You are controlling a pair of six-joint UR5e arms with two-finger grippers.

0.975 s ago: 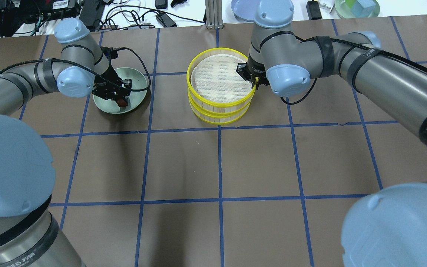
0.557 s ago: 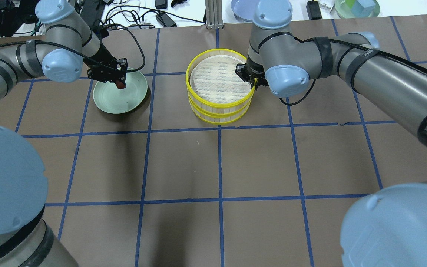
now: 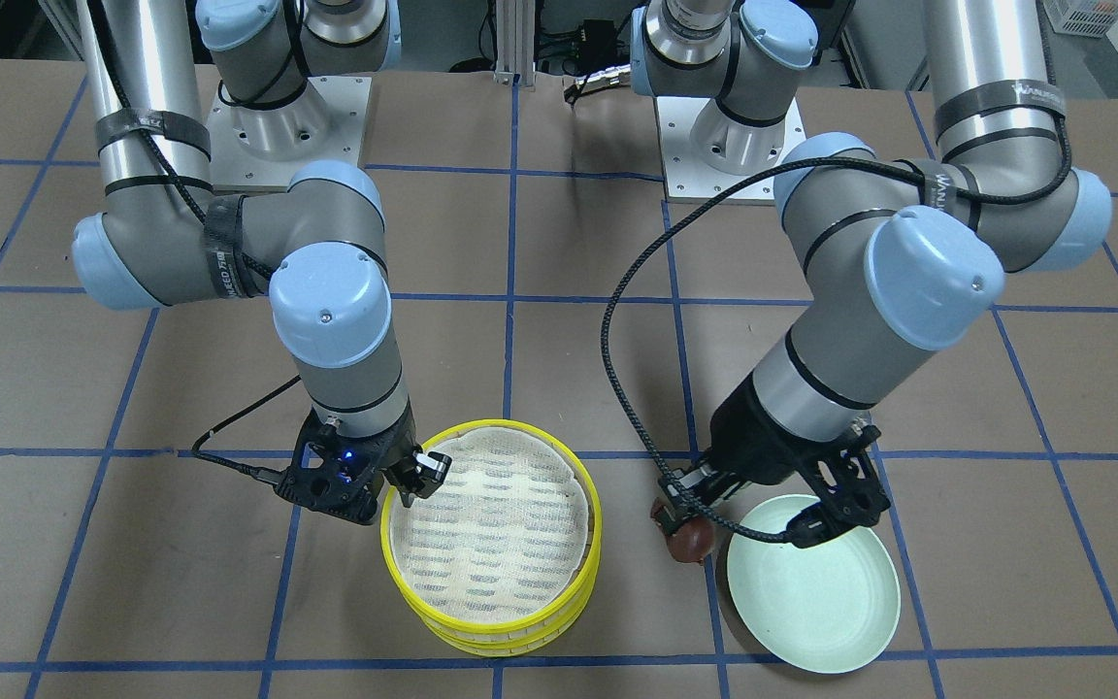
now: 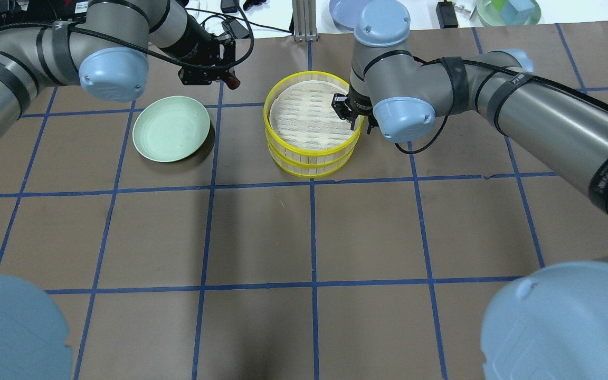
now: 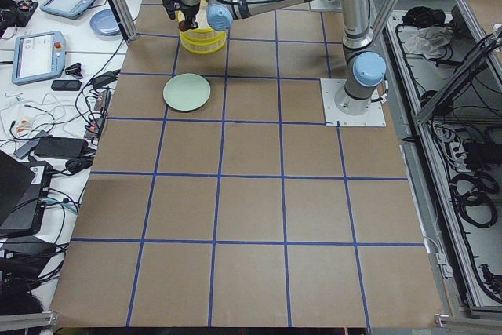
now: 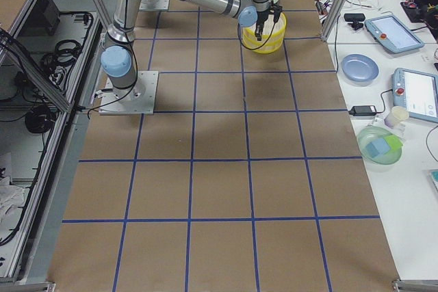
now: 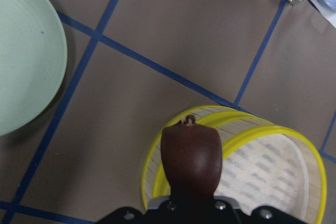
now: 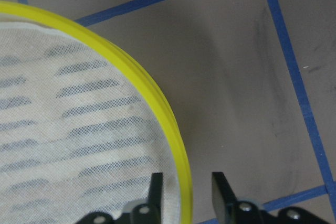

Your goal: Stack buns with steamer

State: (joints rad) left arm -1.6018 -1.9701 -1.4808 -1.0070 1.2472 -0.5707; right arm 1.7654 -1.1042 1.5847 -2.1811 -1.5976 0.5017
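The left gripper (image 4: pixel 228 78) is closed on the small, glossy, dark reddish-brown oblong bun (image 7: pixel 190 156) and holds it in the air just outside the round two-tier steamer with yellow rims and pale slatted walls (image 4: pixel 309 158), on the side facing the pale green round plate (image 4: pixel 171 128). In the left wrist view the bun juts out ahead of the jaws, over the steamer's near edge, gripped by its rear end only.

The bun looks light, and its shine suggests a slick skin. With so little of it pinched, it could pivot or slip, so a slow carry and a low release onto the white mesh liner (image 4: pixel 304 116) in the top tier seem wise. Whether it is soft or a firm replica I cannot tell from these views; if soft, a hard squeeze would dent it. A hold across its short width near the middle would be steadier.

The right gripper (image 8: pixel 186 192) stands on the opposite side of the steamer from the plate. Its jaws are apart, one inside and one outside the top tier's yellow rim, not pressing it. The tier looks stiff, thin-walled and light, and that rim is the natural place to hold it.

The pale cream bun shows in no view.
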